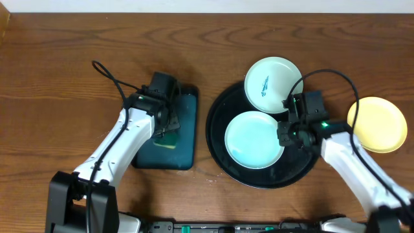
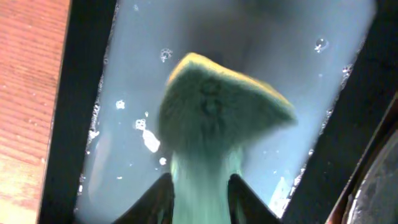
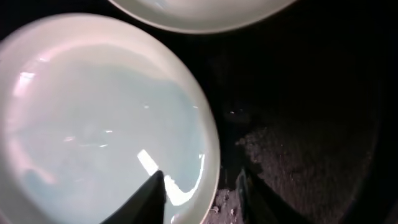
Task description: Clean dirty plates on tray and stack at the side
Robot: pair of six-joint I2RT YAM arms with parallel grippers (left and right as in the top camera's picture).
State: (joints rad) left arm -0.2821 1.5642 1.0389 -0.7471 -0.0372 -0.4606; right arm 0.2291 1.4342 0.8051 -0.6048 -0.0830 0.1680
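Note:
The round black tray [image 1: 223, 107] holds a clean-looking mint plate [image 1: 252, 139]. A second mint-white plate [image 1: 272, 85] with a blue smear lies over the tray's back rim. The pale yellow plate [image 1: 377, 124] sits on the table to the right of the tray. My right gripper [image 1: 284, 133] is open and straddles the mint plate's right rim. In the right wrist view [image 3: 199, 177], one finger is over the plate [image 3: 93, 112] and the other over the tray [image 3: 311, 93]. My left gripper [image 1: 167, 129] is shut on a yellow-green sponge [image 2: 217, 106].
The left gripper [image 2: 200, 180] holds the sponge over a rectangular dark teal tray [image 1: 186, 139], left of the black tray. This tray [image 2: 124, 74] holds a film of water with small bubbles. The smeared plate's edge [image 3: 199, 12] shows at the top of the right wrist view. The table is brown wood [image 1: 65, 65].

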